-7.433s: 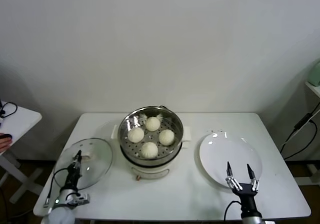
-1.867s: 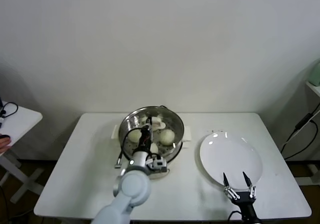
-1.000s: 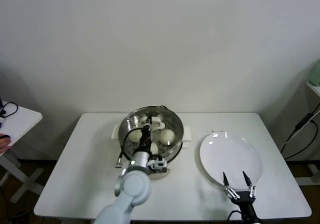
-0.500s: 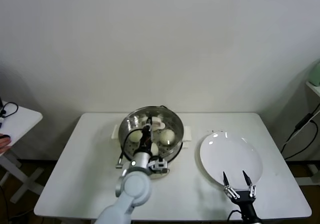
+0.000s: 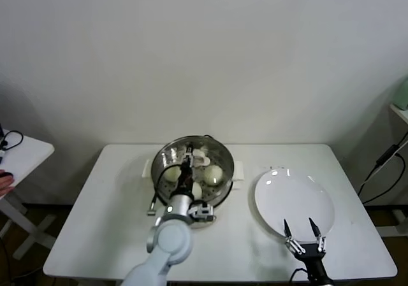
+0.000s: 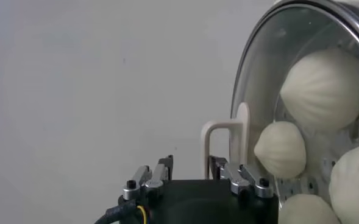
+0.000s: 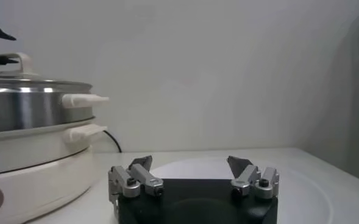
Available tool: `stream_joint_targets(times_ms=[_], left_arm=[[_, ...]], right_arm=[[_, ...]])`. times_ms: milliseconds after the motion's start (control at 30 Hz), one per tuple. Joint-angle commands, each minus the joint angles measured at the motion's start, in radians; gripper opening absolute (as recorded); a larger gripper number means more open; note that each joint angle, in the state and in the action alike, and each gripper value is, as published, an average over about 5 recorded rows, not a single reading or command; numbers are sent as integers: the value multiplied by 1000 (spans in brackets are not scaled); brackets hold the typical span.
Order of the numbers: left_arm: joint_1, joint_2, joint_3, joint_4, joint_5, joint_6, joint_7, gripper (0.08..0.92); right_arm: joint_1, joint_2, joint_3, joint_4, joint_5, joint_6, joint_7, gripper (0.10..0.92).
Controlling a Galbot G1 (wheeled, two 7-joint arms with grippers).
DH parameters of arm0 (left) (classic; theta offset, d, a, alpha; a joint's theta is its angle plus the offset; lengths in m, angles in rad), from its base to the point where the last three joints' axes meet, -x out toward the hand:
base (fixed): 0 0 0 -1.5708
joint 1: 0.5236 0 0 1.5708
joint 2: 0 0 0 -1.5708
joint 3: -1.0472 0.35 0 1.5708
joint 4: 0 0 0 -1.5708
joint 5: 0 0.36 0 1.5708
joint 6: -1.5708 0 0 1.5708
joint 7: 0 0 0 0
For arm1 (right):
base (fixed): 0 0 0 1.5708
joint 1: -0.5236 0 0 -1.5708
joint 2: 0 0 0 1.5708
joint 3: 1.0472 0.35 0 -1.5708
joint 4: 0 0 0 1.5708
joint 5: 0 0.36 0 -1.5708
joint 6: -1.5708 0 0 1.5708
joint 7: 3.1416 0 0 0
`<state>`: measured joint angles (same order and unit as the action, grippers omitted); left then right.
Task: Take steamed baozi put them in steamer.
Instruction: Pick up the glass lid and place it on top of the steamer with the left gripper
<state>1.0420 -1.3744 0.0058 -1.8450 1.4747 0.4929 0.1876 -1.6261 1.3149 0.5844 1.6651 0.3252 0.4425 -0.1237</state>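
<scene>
The steamer (image 5: 224, 155) stands mid-table with the round glass lid (image 6: 258, 79) on it. Through the glass I see the baozi (image 6: 328, 88) (image 6: 281, 149) on the perforated tray; in the head view they show as cream buns (image 5: 213, 173) (image 5: 172, 172). My left gripper (image 5: 187, 166) hovers over the lid's cream handle (image 6: 225, 137), fingers open, with the handle still between them. My right gripper (image 5: 305, 228) is open and empty at the front edge of the white plate (image 5: 299, 197), also seen in the right wrist view (image 7: 190, 161).
The white table (image 5: 102, 222) has bare surface left of the steamer and in front of it. A second white table (image 5: 22, 155) stands at the far left. A black cable (image 5: 382, 165) hangs at the right, and the wall is behind.
Since the oldest frame the glass lid has gone from the table's left onto the steamer, carried by my left arm. Over the last two seconds almost nothing has moved.
</scene>
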Motion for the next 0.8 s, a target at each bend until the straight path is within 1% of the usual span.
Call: stream_joint_targets(times_ms=[33,433,800], left_arm=[[8,7,0,-22,-5,-2,5,449],[47,10,-5,-57,-9,-16,6,450],[122,22,-48,-113,-6,-43,1,450]], right_arm=[[0,1,-2,-1,-1,0,-1,823],[1,3,-4,-4,-4,3,-2,823],[2,10,-13,-6,-14,6,-4,823]])
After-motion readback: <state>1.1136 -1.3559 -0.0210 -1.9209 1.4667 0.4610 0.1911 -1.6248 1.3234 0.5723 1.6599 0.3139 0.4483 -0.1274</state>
